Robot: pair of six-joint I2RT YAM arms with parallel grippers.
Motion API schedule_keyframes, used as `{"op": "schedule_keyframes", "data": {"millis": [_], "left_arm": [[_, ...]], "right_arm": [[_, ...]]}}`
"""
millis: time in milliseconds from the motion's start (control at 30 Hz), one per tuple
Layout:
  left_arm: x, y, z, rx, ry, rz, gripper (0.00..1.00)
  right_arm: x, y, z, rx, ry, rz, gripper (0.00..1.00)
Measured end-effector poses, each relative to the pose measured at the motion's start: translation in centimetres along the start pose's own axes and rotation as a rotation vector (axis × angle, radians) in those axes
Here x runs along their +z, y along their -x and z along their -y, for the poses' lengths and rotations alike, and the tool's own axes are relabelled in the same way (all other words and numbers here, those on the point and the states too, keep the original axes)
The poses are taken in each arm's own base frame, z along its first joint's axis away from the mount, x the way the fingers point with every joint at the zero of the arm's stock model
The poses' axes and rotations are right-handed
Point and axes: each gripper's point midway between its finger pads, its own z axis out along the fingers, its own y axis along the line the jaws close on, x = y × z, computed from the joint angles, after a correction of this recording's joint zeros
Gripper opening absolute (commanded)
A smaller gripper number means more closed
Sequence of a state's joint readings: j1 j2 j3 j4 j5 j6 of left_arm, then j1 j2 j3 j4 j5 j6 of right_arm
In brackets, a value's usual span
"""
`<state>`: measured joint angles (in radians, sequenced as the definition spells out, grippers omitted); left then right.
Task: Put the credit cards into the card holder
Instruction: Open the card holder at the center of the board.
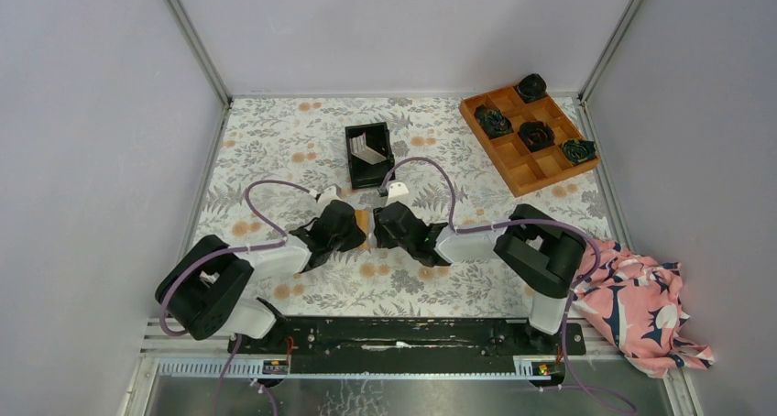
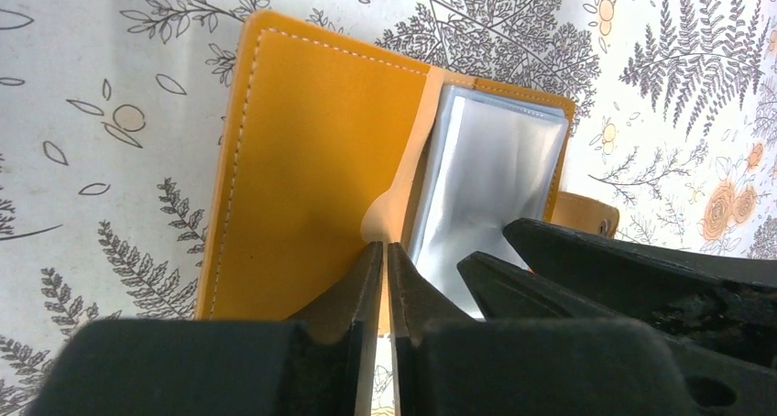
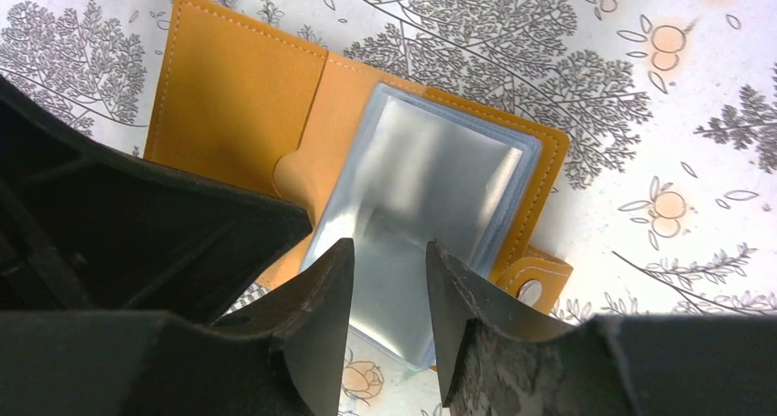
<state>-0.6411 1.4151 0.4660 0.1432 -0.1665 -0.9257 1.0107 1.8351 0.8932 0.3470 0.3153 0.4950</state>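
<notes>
Pinching the card holder's tan inner flap, the left gripper is closed to a sliver. Opposite, the right gripper stands partly open, straddling the clear sleeves. The credit cards lie in the black bin beyond both.

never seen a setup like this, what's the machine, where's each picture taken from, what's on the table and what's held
Two black robot arms are mounted on a rail along the front edge of a floral-patterned table. The wide picture looks down from above; the other two are wrist cameras. On the table lie a black plastic bin of pale cards, an orange compartment tray with dark rosettes and an open orange-tan bifold card holder. The left jaws pinch its tan inner flap; the right jaws stand apart over its clear sleeves.
</notes>
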Motion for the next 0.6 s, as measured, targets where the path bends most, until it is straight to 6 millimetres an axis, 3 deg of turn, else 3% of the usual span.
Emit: {"op": "schedule_keyframes", "data": {"millis": [600], "left_arm": [[0.4, 0.1, 0.5, 0.008, -0.009, 0.018, 0.11]], "right_arm": [[-1.3, -0.6, 2.4, 0.028, -0.052, -0.02, 0.45]]}}
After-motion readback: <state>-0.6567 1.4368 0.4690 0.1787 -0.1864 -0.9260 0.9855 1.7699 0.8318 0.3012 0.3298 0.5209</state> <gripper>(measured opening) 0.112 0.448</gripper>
